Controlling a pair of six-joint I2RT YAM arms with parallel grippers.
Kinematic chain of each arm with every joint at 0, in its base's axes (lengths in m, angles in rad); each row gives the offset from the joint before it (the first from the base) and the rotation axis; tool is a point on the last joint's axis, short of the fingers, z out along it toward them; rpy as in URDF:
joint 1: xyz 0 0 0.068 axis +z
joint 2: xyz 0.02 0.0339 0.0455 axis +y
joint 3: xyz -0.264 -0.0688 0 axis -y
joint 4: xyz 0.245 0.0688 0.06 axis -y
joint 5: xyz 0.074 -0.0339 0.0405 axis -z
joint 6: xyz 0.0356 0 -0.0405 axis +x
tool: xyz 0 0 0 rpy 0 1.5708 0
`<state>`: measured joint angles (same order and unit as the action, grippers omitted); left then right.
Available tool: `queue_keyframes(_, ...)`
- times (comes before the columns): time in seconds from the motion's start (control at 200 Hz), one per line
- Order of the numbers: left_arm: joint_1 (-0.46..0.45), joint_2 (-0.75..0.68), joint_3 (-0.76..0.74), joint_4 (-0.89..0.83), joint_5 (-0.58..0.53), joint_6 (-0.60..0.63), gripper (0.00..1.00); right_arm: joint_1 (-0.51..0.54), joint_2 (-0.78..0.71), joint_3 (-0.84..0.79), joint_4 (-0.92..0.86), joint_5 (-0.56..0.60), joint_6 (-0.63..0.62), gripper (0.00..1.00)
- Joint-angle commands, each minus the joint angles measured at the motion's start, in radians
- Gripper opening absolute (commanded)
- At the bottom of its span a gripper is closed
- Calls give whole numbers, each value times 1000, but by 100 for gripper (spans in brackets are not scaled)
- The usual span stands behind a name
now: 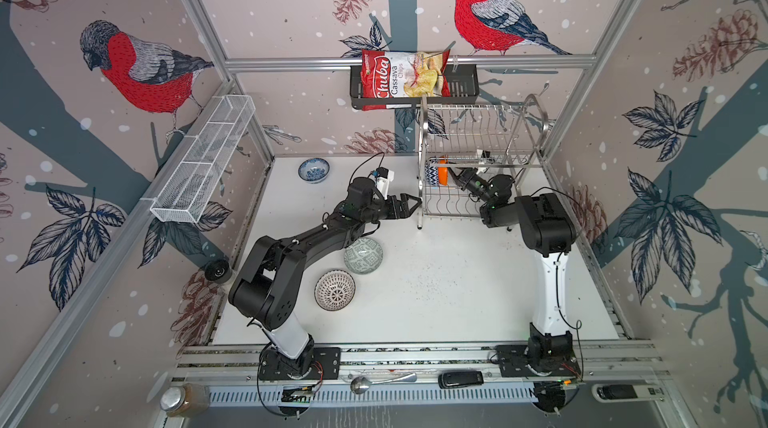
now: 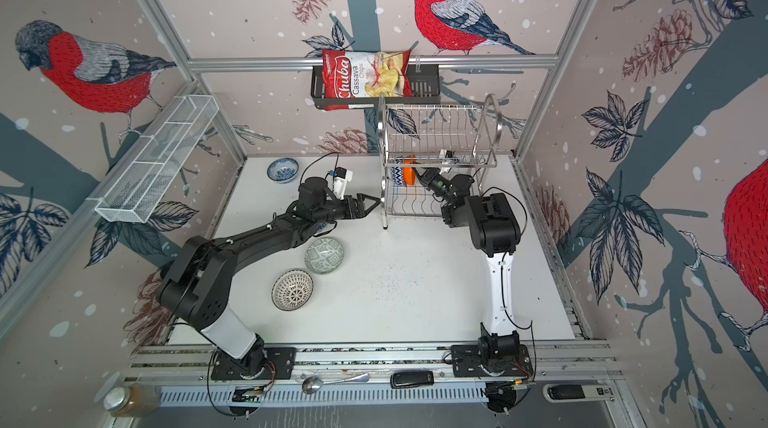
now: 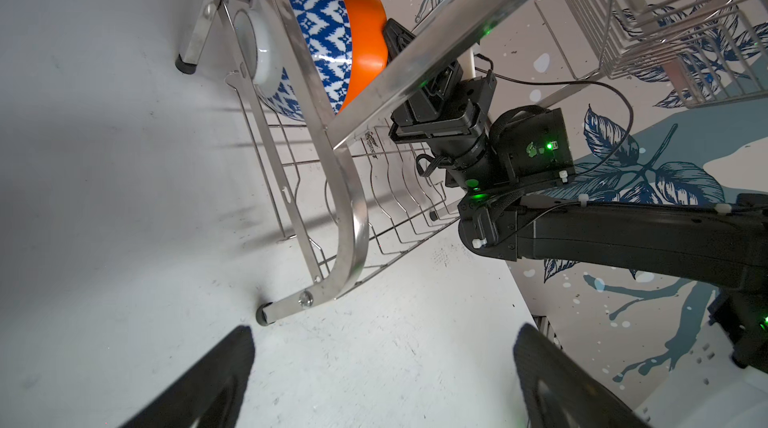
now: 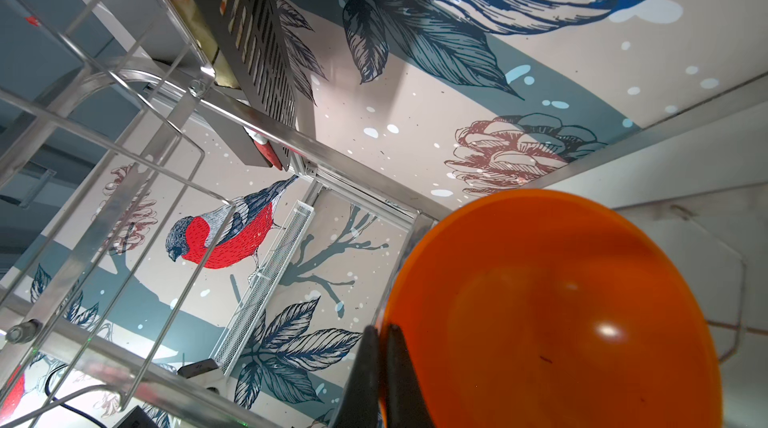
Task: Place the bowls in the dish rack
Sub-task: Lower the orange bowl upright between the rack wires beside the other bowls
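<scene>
The steel dish rack (image 1: 422,180) stands at the back right. On its lower shelf a blue triangle-patterned bowl (image 1: 433,175) stands on edge, with the orange bowl (image 1: 443,174) nested against it. My right gripper (image 4: 382,328) is shut on the rim of the orange bowl (image 4: 561,301), reaching in under the upper shelf. My left gripper (image 1: 415,206) hangs open and empty by the rack's front left leg (image 3: 266,316). On the table lie a blue-floral bowl (image 1: 313,170), a grey-green bowl (image 1: 363,255) and a black-dotted white bowl (image 1: 335,290).
A black basket (image 1: 461,85) with a chips bag (image 1: 401,74) hangs on the back rail above the rack. A long white mesh basket (image 1: 203,160) hangs on the left wall. A spoon (image 1: 374,382), a jar (image 1: 183,399) and a black device (image 1: 460,379) lie along the front rail.
</scene>
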<state>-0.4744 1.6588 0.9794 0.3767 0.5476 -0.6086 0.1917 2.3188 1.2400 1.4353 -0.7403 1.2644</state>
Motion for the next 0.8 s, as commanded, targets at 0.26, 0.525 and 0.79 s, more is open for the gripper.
queue_keyframes(0.26, 1, -7, 11, 4, -7, 20, 98, 7, 41, 42, 37, -39, 39, 0)
queue_keyframes(0.525, 3, -6, 13, 0, -6, 21, 98, 6, 50, 34, 0, -28, 29, 0)
queue_keyframes(0.79, 2, -12, 13, -1, -6, 22, 98, 6, 69, 32, 25, -24, 67, 0)
